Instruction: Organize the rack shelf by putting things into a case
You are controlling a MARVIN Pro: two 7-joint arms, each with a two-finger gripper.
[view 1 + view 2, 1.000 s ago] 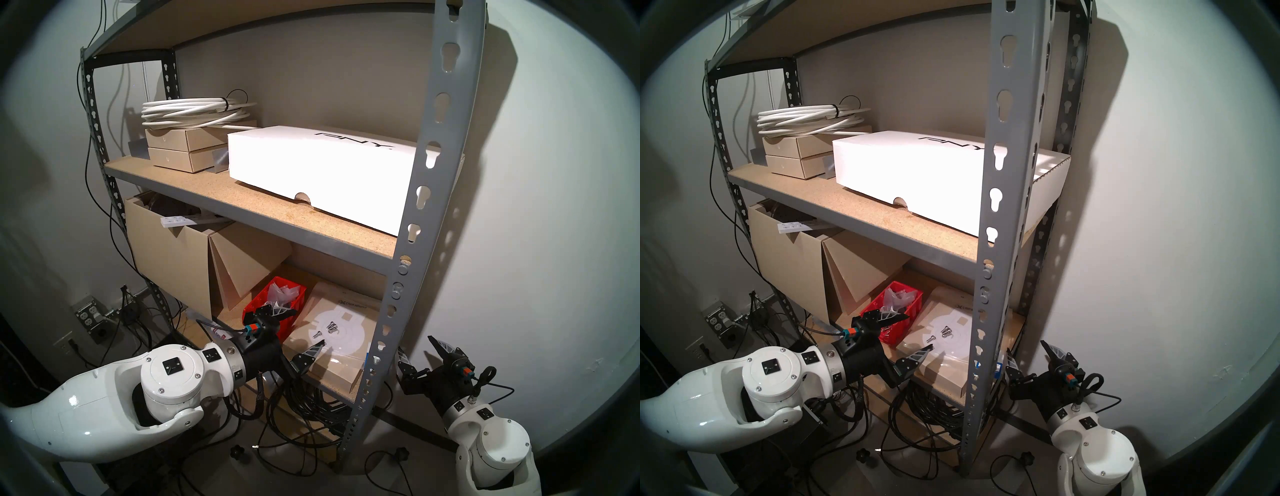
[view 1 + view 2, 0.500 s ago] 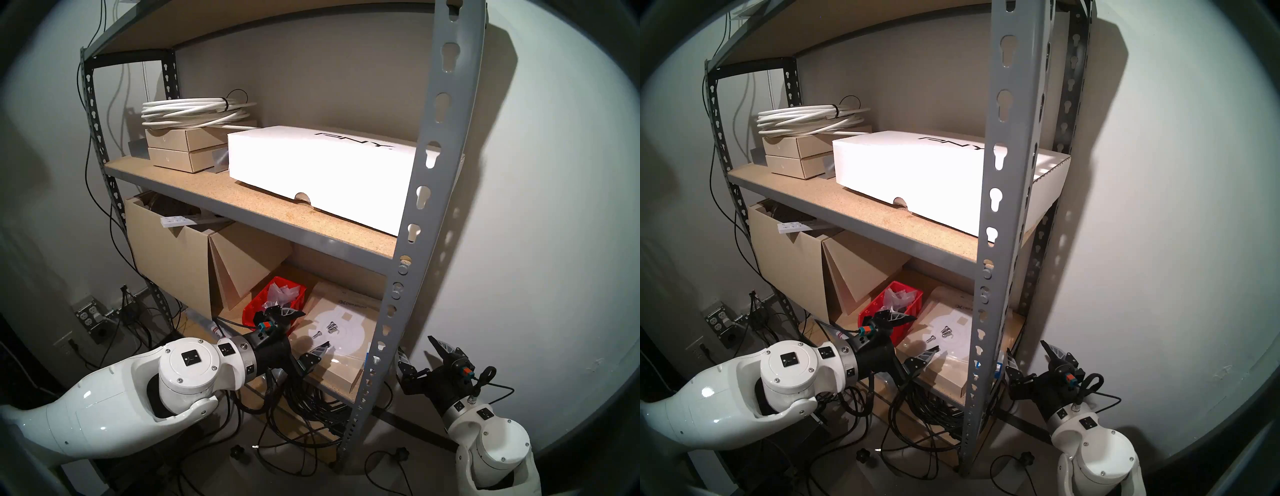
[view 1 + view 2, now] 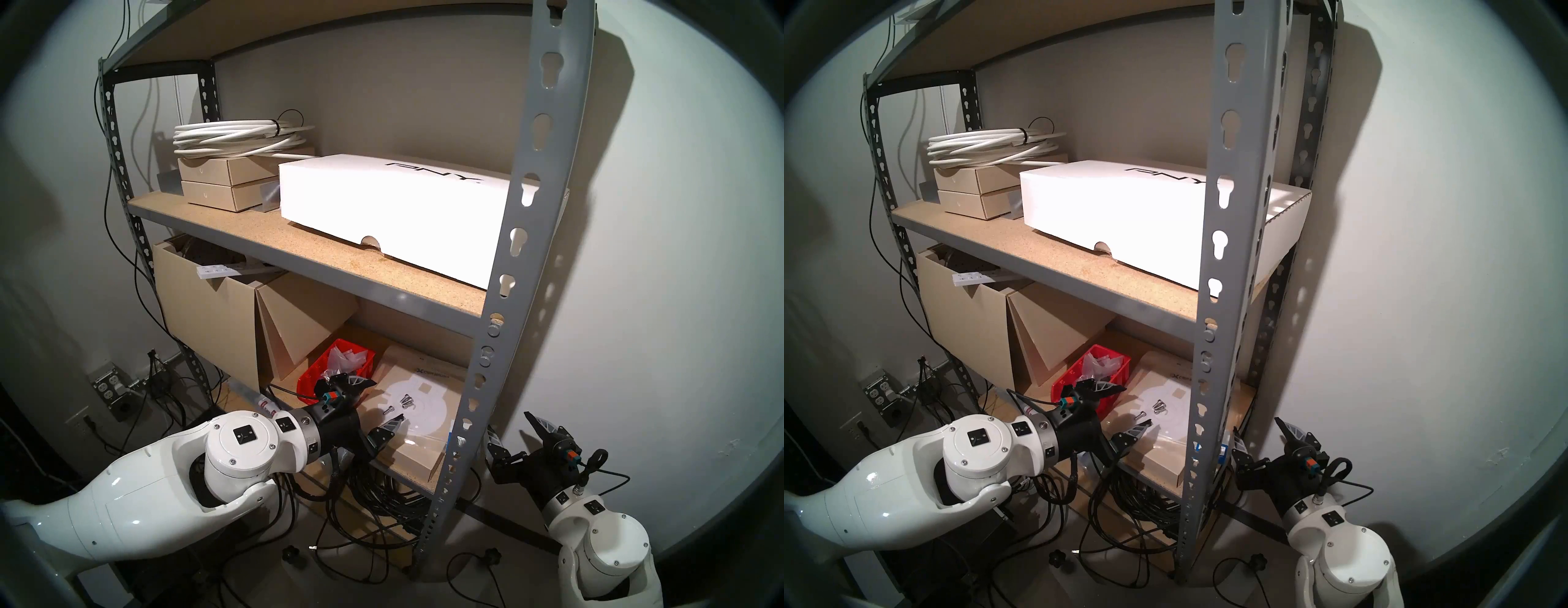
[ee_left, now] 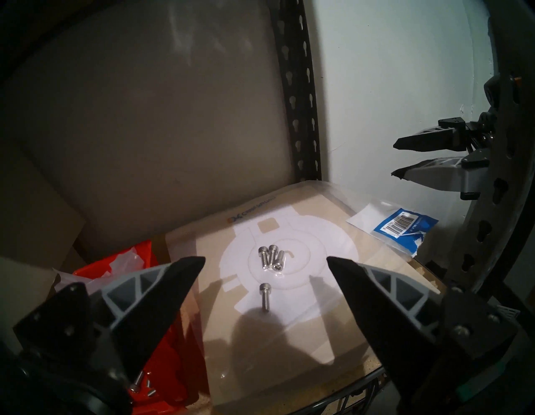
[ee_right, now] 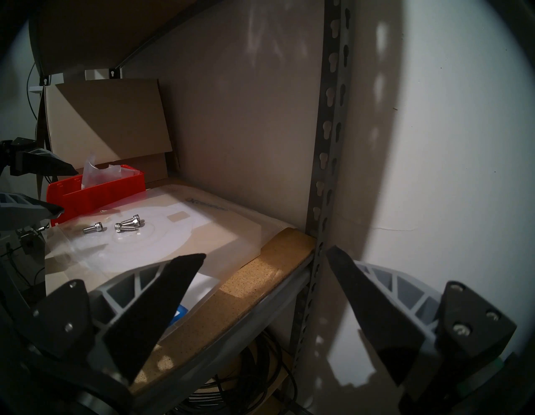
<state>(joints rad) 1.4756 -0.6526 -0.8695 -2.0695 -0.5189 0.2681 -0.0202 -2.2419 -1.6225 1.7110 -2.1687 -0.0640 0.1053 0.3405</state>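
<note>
left arm advanced toward screws (image 4: 265,295) | both fingers apart, empty | red bin (image 4: 170,362) half-hidden

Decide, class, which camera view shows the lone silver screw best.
The left wrist view: the lone screw lies large and unblocked between its open fingers. The right wrist view shows it smaller, side-on; both head views show a speck.

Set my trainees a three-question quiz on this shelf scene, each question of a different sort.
1. True or false: the left gripper is shut.
2. How many screws lie loose on the flat tan box?
3. In the left wrist view, the red bin sits on which side of that box? A: left. B: right.
Key: 1 false; 2 four; 3 A.
</note>
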